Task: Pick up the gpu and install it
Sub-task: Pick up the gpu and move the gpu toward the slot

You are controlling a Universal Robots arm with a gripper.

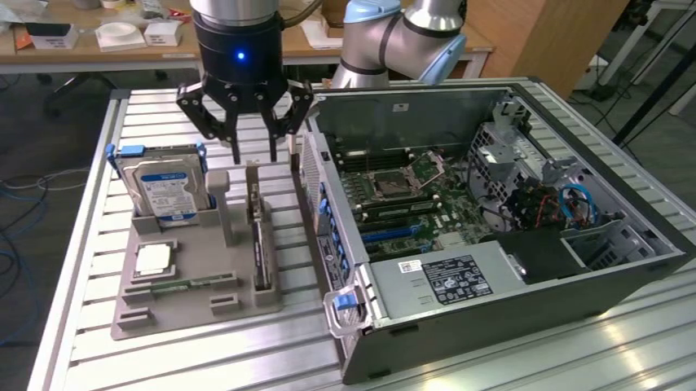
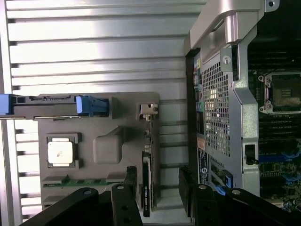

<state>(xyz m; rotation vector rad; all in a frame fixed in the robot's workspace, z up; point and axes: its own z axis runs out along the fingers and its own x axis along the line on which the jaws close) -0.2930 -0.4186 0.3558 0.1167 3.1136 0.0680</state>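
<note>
Surface: A ribbed metal table (image 1: 87,244) is carrying a grey holder tray (image 1: 163,314) and an open computer case (image 1: 609,269). Cluttered desks are standing behind.
Fingers: The gripper (image 1: 253,153) is hanging with its fingers spread wide, gripping nothing.
Gpu: The gpu (image 1: 259,236) is standing on edge in a tray slot, directly beneath the fingers and apart from them.
Crowding one finger: A grey tray post (image 1: 221,204) is rising just beside the card, and a hard drive (image 1: 163,183) is standing upright farther out.
Crowding the other finger: The case's perforated wall (image 1: 310,175) is standing close outside it.
Also in the tray: A processor chip (image 1: 152,259) is lying flat and a green memory stick (image 1: 179,285) is standing on edge, well clear of the fingers.
Wrist view: The gpu (image 2: 146,188) is showing as a dark blade inside the gap, much nearer one finger (image 2: 130,186) than the other.
Exterior view: It is showing the height between fingertips and card, plus the motherboard (image 1: 403,195) and power supply (image 1: 451,277) inside the case.
</note>
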